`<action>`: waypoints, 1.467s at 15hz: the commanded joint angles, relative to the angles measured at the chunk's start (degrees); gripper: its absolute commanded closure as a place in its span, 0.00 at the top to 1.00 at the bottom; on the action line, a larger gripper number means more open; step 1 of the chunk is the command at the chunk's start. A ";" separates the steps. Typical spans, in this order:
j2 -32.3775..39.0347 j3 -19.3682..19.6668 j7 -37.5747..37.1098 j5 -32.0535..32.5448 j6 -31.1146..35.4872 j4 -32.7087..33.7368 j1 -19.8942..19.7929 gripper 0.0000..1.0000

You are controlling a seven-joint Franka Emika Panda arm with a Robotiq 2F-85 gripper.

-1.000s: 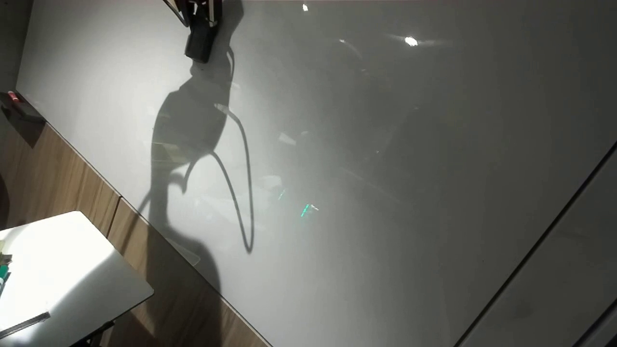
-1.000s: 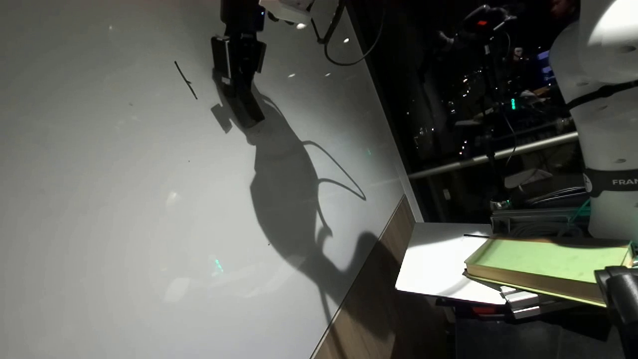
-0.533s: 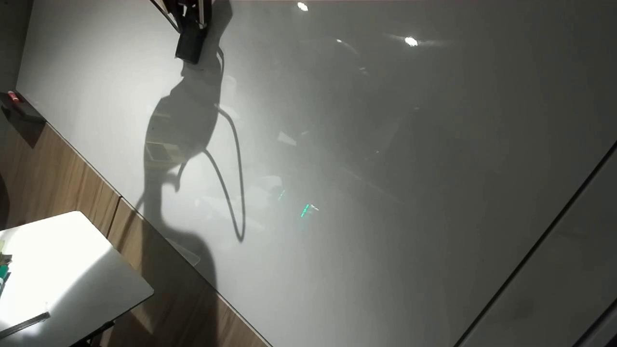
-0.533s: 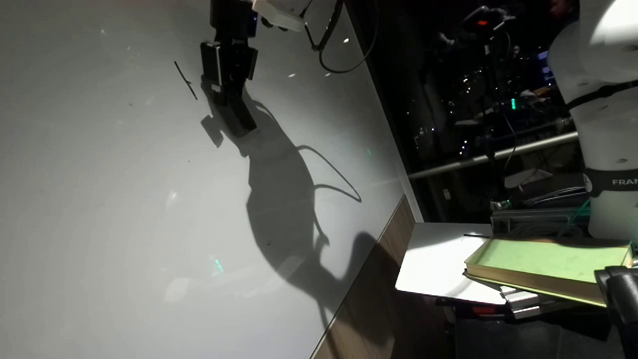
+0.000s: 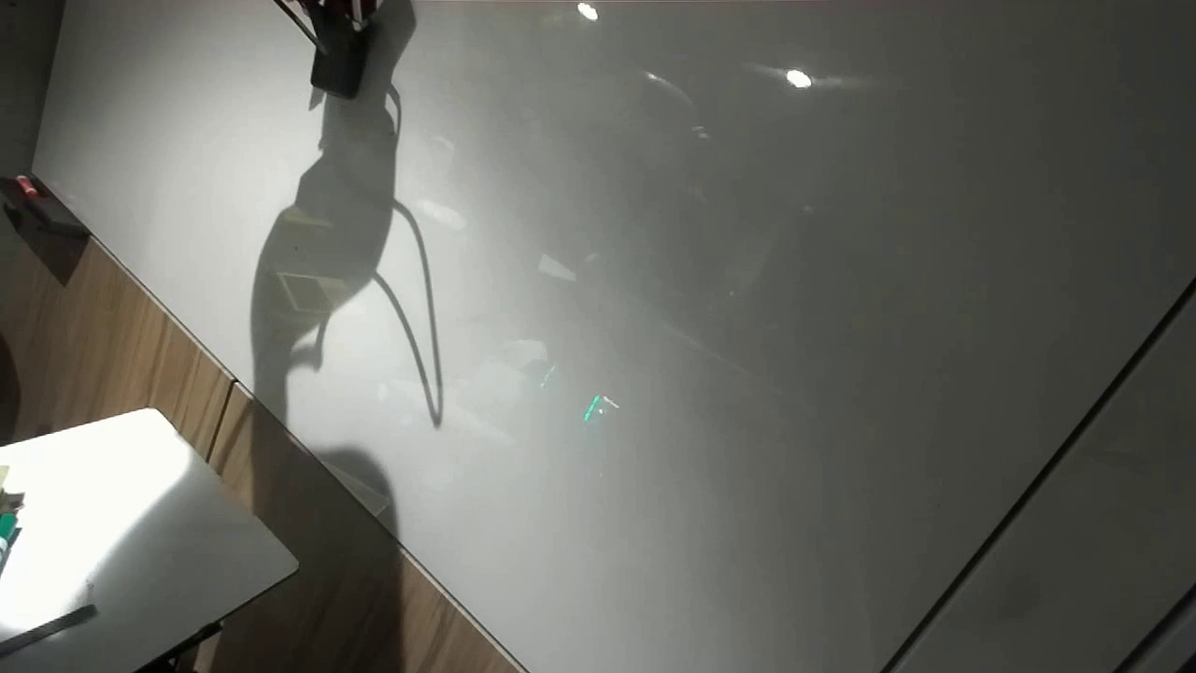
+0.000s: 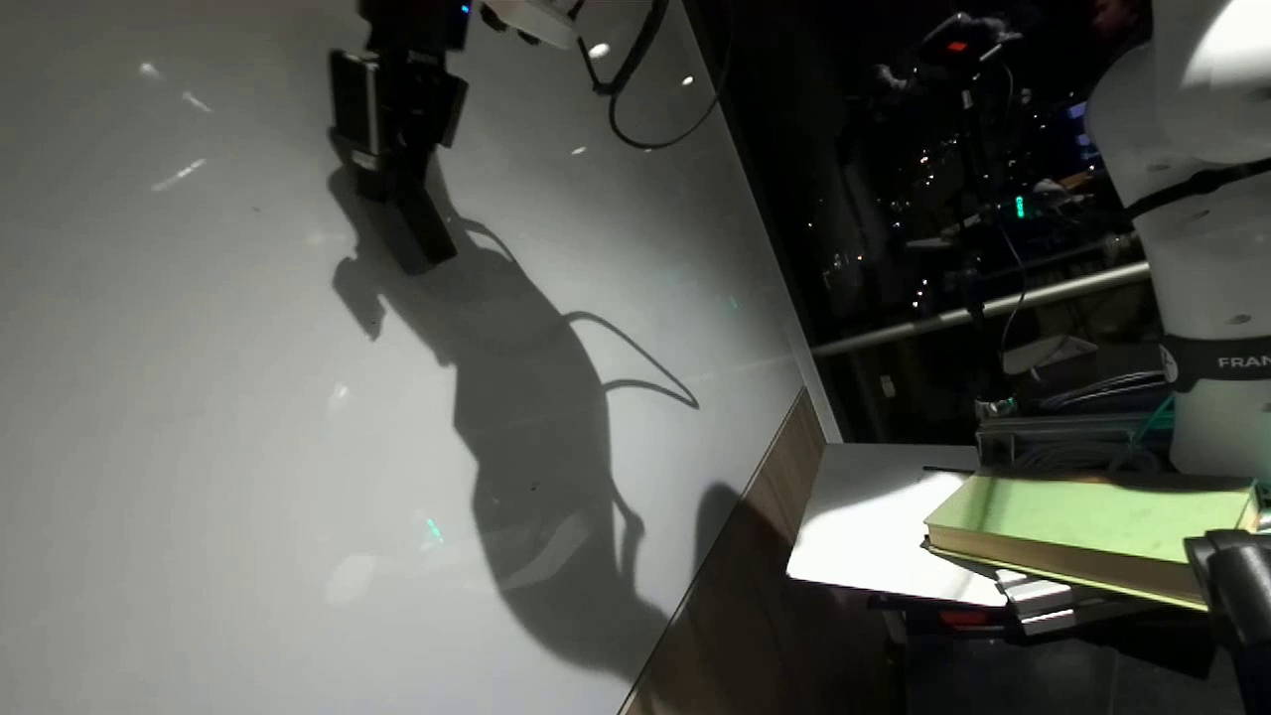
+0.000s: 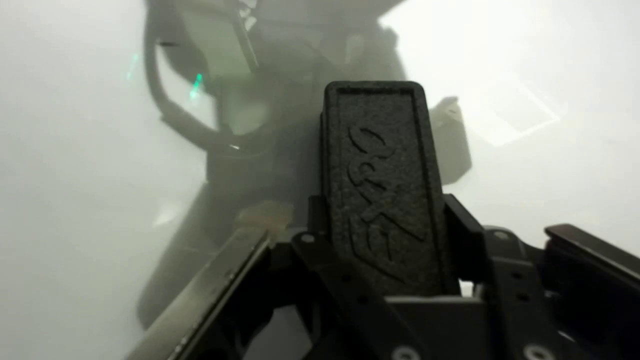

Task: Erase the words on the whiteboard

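Clearly largest, whiteboard [image 5: 794, 421]: glossy grey-white panel filling most of both exterior views.
Robot arm [image 6: 1221, 258]: white, at the edge of an exterior view, its shadow [image 6: 536, 397] falling across whiteboard and wood panel [image 5: 458, 626].
Table [image 5: 140, 523]: white, beside the wood panel, a dark strip [image 5: 47, 631] lying on it.
Gripper [image 7: 387, 225]: near the top of both exterior views, fingers clamped on either side of a black block [image 7: 380, 150].
Black block: lettering [image 7: 372, 185] on the face toward the wrist camera; whether it touches the whiteboard, cannot tell.
Green glint [image 5: 591, 408]: on the whiteboard in every view.
Words: cannot be made out.
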State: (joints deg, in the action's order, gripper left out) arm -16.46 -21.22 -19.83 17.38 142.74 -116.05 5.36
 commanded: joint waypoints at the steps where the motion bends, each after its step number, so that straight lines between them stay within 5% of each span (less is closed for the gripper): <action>1: 6.03 -6.17 -6.87 6.75 -0.60 9.08 0.53 0.31; 4: 10.62 -7.69 -9.31 13.13 -0.21 14.55 0.59 0.31; 7: 14.15 -4.38 -7.84 17.33 0.72 17.42 1.23 0.31; 22: 3.06 3.58 -5.20 17.67 0.55 7.38 -1.48 0.31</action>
State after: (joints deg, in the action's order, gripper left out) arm -13.35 -21.13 -27.51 31.52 141.25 -109.28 8.02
